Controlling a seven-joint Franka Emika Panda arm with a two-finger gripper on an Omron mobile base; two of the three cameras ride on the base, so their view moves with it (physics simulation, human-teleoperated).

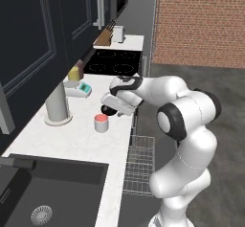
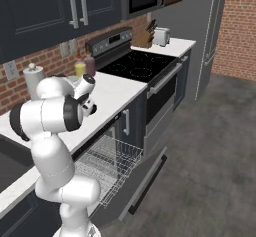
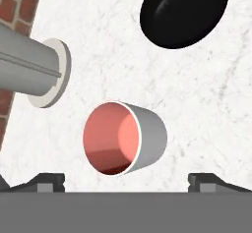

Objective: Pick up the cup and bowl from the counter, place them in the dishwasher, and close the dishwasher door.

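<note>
Cup [image 3: 123,137] upright on the counter [image 3: 197,109], just short of the gripper [image 3: 126,182], roughly centred between its fingertips; bowl [image 3: 184,12] beyond, apart from the cup. Jaws spread wide, holding nothing. Probably best lowered straight over the cup, one fingertip to each side of the wall, then closed gently, kept clear of the grey cylinder [image 3: 29,65] nearby. Cup's pink inside empty; bowl looks empty too. Dishwasher door [image 2: 145,178] down, rack [image 2: 107,163] pulled out and bare, ready to receive both.
</note>
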